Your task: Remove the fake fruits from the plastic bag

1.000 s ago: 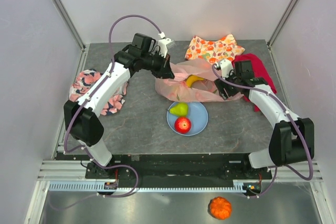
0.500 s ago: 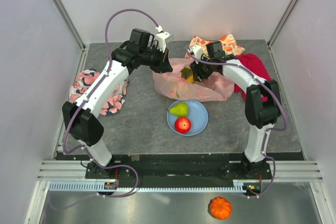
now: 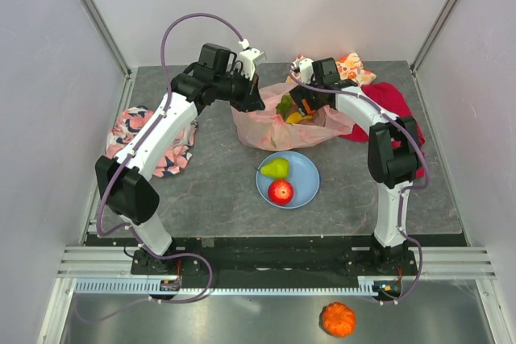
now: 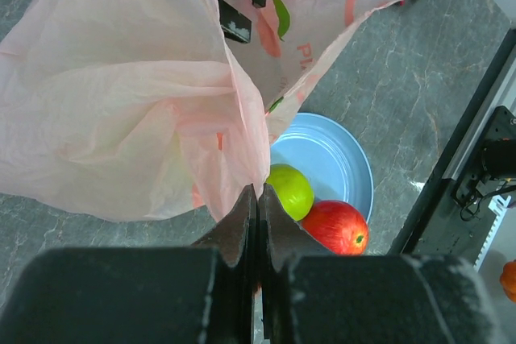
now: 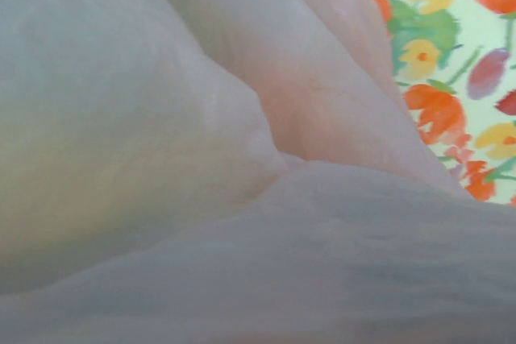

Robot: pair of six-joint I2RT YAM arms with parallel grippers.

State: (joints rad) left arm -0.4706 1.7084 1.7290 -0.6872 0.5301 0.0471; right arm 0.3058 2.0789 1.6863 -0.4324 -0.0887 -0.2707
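1. The left gripper [image 4: 256, 192] was pinched shut on a fold of the bag [image 4: 121, 102]. It held the rim up off the table [image 3: 201, 183], with the mouth turned toward the right gripper [image 3: 309, 107].
2. The right gripper was at the mouth, over the contents. Its wrist view showed just pink film and some flowered cloth, so you could not tell how wide its jaws stood.
3. The pear [image 3: 275, 168] and red apple [image 3: 280, 192] lay on the plate [image 3: 310, 168], just in front of the bag. A yellow fruit [image 3: 295, 118], probably the banana, showed inside the bag beside the right gripper.
4. The step in hand, as judged, was the reach for the next fruit.
5. To do it well, you needed the left pinch firm and high. Slack film would have draped the right camera and slid between the fingers.
6. You needed wide jaws going in and a closure on the fruit alone. Before lifting toward the plate, you needed to check that no film was caught. A shallow hold on glossy plastic would likely have slipped.
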